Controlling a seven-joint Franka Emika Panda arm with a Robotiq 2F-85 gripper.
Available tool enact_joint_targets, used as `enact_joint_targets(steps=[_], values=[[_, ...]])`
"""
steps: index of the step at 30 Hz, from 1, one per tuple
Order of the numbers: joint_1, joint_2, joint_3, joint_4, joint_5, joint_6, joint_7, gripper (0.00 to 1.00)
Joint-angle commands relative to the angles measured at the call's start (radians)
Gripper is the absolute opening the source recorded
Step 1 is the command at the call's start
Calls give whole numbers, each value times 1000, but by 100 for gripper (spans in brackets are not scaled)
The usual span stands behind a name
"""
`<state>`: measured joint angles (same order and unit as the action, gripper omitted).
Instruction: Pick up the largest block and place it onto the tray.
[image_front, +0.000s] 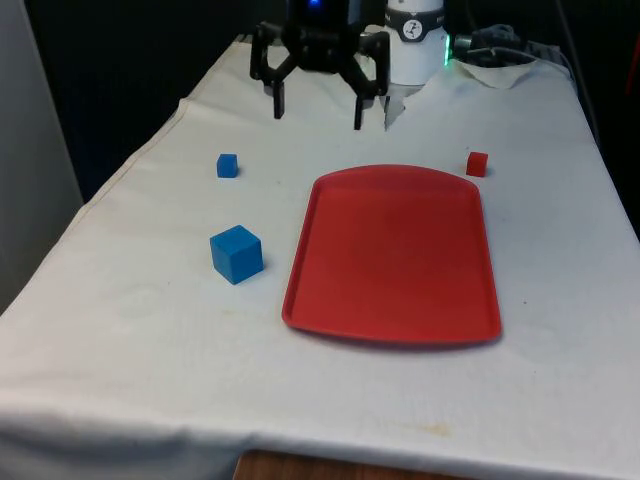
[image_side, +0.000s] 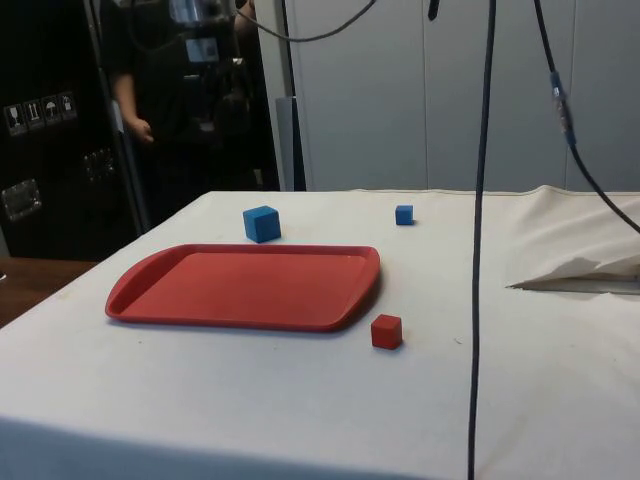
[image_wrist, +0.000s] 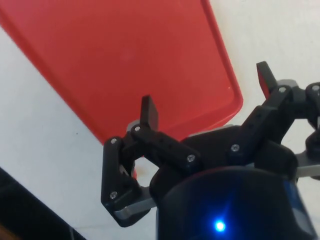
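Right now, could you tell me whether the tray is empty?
Empty: the red tray holds nothing; all three blocks sit on the cloth beside it.

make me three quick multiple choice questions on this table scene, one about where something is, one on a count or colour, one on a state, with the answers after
1. Where does the largest block sit relative to the tray in the front view?
A. on the tray
B. on the cloth at the tray's left
C. on the cloth at the tray's right

2. How many blocks are on the table?
A. two
B. three
C. four

3. What is the state of the gripper?
A. open, holding nothing
B. shut on a blue block
C. shut on the red block

Answers:
1. B, the big blue cube stands on the cloth just off the tray's left edge.
2. B, there is that cube, the small blue block and the small red block.
3. A, its fingers are spread apart in the air beyond the tray's far edge with nothing between them.
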<state>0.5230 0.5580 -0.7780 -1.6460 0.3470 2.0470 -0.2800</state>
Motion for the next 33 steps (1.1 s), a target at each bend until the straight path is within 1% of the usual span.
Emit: enact_joint_targets(steps=[1,5,6,7,9,10,12,14,15,16,17,23,24,25,27,31,32,33], values=[[-10,7,-1,0,10,8,-13,100],[-16,25,-16,6,23,7,-29,100],[-6,20,-21,0,17,3,-23,100],[-18,30,-19,8,27,7,-32,100],[-23,38,-23,11,37,12,-40,100],[-29,47,-26,14,51,16,-48,100],[-35,59,-31,18,72,23,-60,100],[-38,72,-36,21,96,31,-74,100],[-26,69,-47,14,90,30,-71,100],[-39,78,-39,22,109,38,-83,100],[-41,92,-46,23,131,50,-99,100],[-47,133,-63,19,191,89,-144,100],[-39,134,-72,18,189,80,-140,100],[-47,139,-66,19,199,95,-150,100],[-48,157,-75,15,221,118,-168,100],[-48,175,-83,8,241,150,-182,100],[-45,176,-86,8,238,140,-178,100],[-47,181,-84,2,247,166,-184,100]])
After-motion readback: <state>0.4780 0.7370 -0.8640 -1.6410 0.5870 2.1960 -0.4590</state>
